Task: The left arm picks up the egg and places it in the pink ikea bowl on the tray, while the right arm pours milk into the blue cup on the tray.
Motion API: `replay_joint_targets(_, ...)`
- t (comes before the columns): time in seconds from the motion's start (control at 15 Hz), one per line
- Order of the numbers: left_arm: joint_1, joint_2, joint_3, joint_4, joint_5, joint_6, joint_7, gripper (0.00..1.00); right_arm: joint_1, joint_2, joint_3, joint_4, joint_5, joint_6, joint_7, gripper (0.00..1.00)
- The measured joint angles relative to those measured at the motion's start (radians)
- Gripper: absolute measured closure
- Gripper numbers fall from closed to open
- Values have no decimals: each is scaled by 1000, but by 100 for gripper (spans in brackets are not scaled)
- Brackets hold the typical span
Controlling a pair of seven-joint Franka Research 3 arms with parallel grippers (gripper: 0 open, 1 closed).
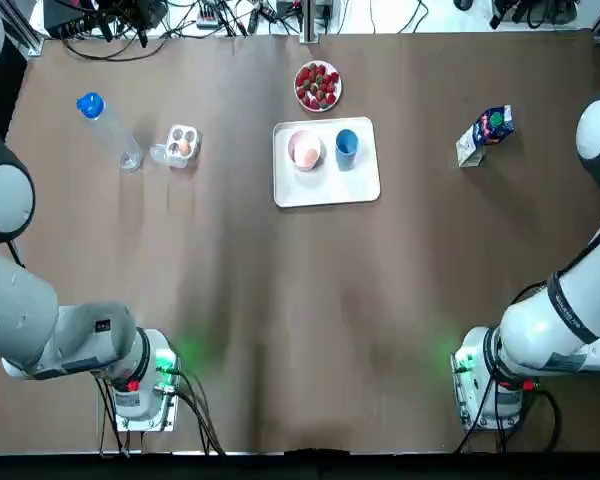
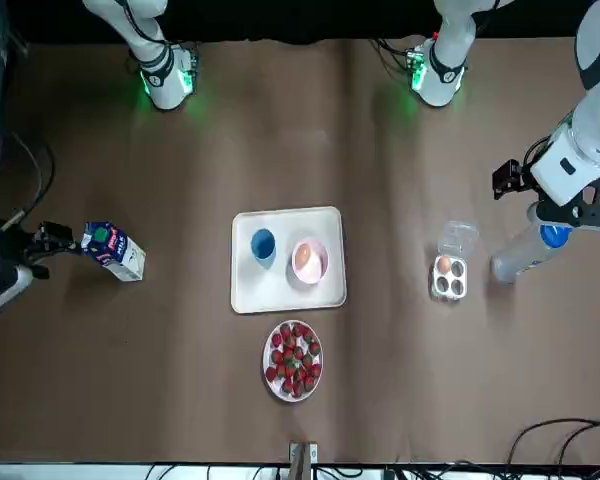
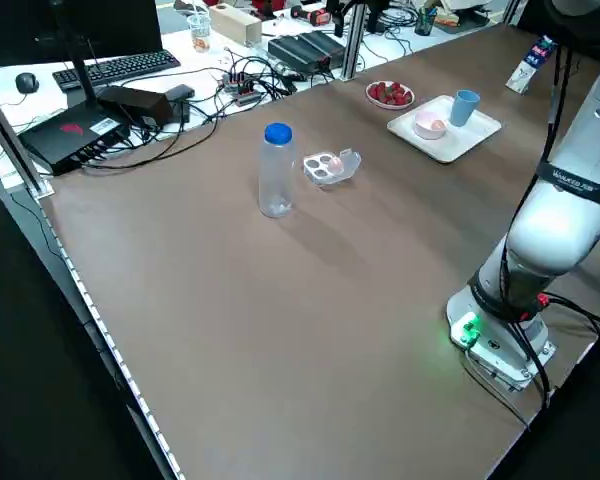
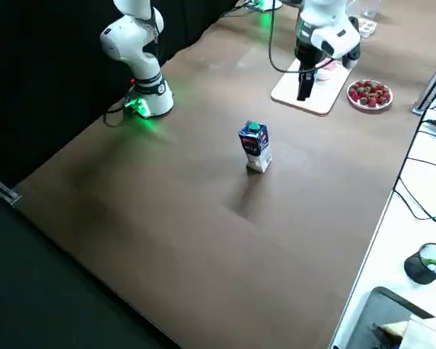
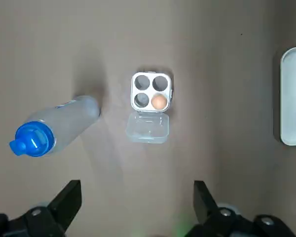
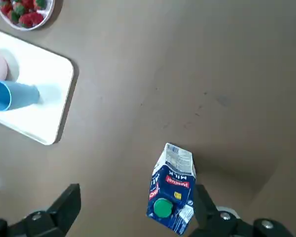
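Left gripper [image 5: 136, 186]: hangs high above the tabletop, over the bottle [image 5: 59, 126] and egg carton [image 5: 143, 84]. Its jaws are spread wide and hold nothing.
Right gripper [image 6: 136, 188]: hangs above the milk carton [image 6: 171, 185], jaws also spread wide and empty.
Egg [image 5: 159, 102]: sits in one cell of the four-cell egg carton, on the left of the tabletop, well apart from the tray [image 1: 325, 190]. The other three cells are bare and the clear lid is folded flat beside them.
Egg axis: from above it looks nearly round, so I'd judge it stands on end with its long axis vertical.
Milk carton: stands alone on the right of the tabletop, well apart from the tray.
Milk axis: upright, long axis vertical, green cap [image 6: 163, 208] on the sloped top. I can't be sure which way the spout side faces.
Targets: pink bowl [image 1: 291, 146] and blue cup [image 1: 346, 143] stand side by side on the tray. Something egg-coloured seems to lie in the bowl already.
Step in hand: both arms have yet to come down, as I read it.
Doing it well, left: centre over the occupied cell, drop straight down, close gently on the egg's sides and keep clear of the bottle.
Doing it well, right: grip the carton's flat walls below the gable so the cap can tip toward the cup.
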Motion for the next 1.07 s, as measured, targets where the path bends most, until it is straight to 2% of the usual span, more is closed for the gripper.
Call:
replay_joint_targets(0.27, 0, 0, 2, 0, 0, 0, 12, 0, 19, -41, 0, 0, -7, -5, 188, 0)
replay_joint_targets(0.47, 0, 0, 4, 0, 0, 0, 20, 0, 50, -59, 0, 0, -52, -8, 295, 0)
replay_joint_targets(0.87, 0, 0, -1, 0, 0, 0, 21, 0, 68, -81, -1, -5, -78, -15, 329, 0)
replay_joint_targets(1.07, 0, 0, -2, 0, 0, 0, 21, 0, 66, -117, -5, -41, -81, -18, 345, 0)
